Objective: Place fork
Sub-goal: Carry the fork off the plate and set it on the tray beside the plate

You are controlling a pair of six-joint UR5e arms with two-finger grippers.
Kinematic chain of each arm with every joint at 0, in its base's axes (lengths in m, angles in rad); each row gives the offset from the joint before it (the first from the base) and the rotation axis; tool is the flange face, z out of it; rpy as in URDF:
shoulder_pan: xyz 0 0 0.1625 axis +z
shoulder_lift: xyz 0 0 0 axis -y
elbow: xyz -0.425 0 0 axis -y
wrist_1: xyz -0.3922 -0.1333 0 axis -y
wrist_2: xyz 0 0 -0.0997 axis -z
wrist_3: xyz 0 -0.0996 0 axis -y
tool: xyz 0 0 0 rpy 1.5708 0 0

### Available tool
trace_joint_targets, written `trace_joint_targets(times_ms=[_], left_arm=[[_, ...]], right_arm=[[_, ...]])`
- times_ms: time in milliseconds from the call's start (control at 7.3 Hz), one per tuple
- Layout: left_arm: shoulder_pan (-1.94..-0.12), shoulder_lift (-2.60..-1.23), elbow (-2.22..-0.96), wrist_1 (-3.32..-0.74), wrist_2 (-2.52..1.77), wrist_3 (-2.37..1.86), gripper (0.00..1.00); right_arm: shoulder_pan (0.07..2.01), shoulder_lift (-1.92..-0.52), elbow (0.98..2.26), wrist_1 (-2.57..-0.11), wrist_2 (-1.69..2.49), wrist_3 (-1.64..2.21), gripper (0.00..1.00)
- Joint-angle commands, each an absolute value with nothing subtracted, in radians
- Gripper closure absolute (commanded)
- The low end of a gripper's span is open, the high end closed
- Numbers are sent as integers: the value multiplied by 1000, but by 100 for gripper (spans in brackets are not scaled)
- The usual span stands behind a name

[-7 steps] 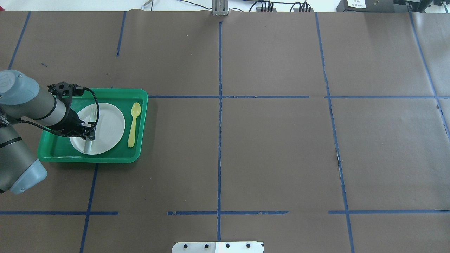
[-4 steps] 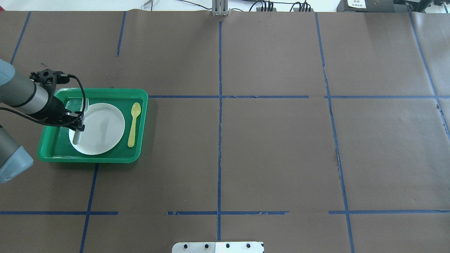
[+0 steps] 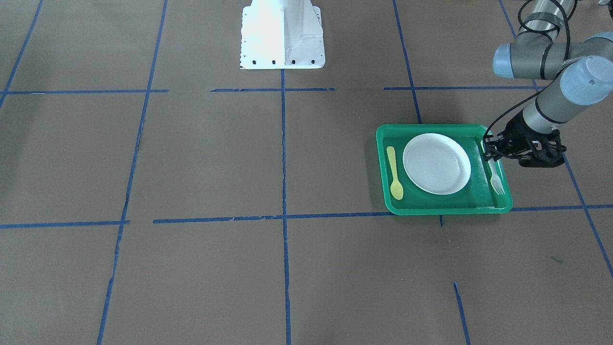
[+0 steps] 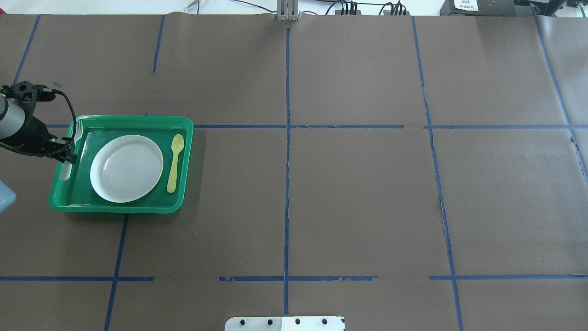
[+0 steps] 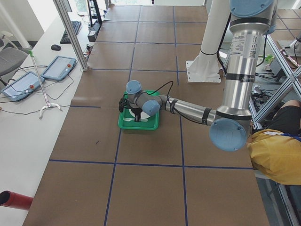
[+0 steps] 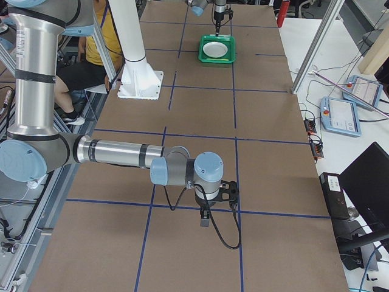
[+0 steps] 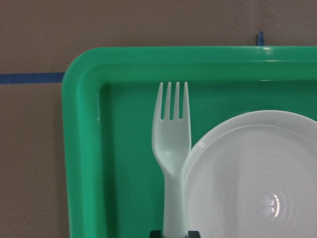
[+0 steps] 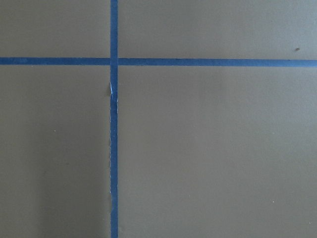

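At nine o'clock of the round white plate (image 4: 126, 168), viewed from overhead, over the green rectangular plastic tray (image 4: 119, 208), the left gripper (image 4: 70, 157) is pinching its fingers on the slim whitish translucent plastic fork (image 7: 171, 148), so placing is seemingly nearing completion, awaiting only lowering, release and retreat.

**Nothing readable in here, as far as I can tell**

Had a good look round for any writing and came up short. There's a white label (image 4: 465, 4) with dark print on a black box (image 4: 496, 7) at the far edge of the table in the overhead view, but it's way too small to make out. The left arm (image 5: 244, 84) has a printed strip (image 5: 241, 47) running down its upright grey link, and the right arm (image 6: 45, 79) has a side marking (image 6: 23, 45) of the same kind. Both are just blur.
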State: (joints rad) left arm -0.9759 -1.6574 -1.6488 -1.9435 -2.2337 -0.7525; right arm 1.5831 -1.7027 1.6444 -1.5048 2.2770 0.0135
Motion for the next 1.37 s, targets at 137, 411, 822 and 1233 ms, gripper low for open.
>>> trace_joint_targets(times_ms=[137, 411, 822, 1233], left_arm=[[-973, -1672, -1606, -1945, -2237, -755, 100], [-971, -1675, -1609, -1945, -2237, -761, 100], [-965, -1675, -1614, -1944, -2237, -761, 100], [-957, -1675, -1615, -1947, -2237, -750, 18]], right_arm=[[1583, -1703, 1644, -1503, 2276, 14, 0], [1583, -1703, 1644, -1505, 2276, 14, 0], [1583, -1703, 1644, -1503, 2276, 14, 0], [1583, -1703, 1644, -1505, 2276, 14, 0]])
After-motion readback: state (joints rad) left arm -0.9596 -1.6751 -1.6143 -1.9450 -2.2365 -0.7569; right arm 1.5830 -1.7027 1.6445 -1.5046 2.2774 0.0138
